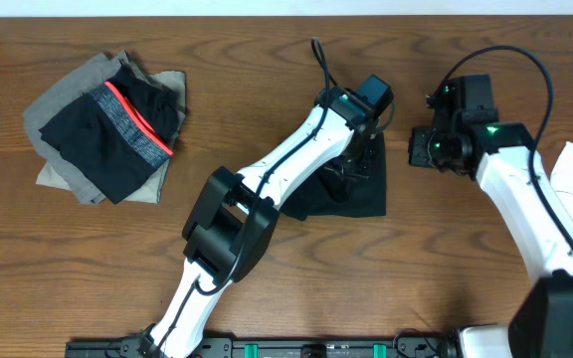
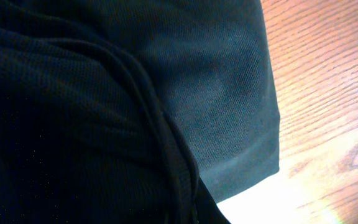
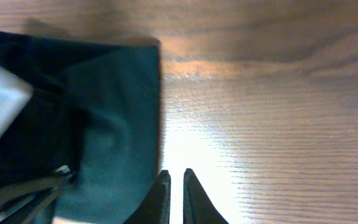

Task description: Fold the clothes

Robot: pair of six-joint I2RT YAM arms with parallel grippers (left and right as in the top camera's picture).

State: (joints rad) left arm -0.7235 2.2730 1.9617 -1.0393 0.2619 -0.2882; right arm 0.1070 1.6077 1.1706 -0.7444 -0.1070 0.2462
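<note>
The left hand (image 1: pixel 351 159), pinched shut, holds up part of the black garment (image 1: pixel 366 199) mid-tabletop (image 1: pixel 446 259); the grip is hidden. The right hand (image 3: pixel 174 183), narrow and empty, sits just right of its edge. The remaining clothes (image 1: pixel 107 129) lie far left.

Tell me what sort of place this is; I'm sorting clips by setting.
Probably a robotics lab bench, not a home: a brown wood-grain table carries two white-and-black robot arms rising from a black rail at its edge, with a pile of folded grey, tan and black garments staged at one side.
</note>
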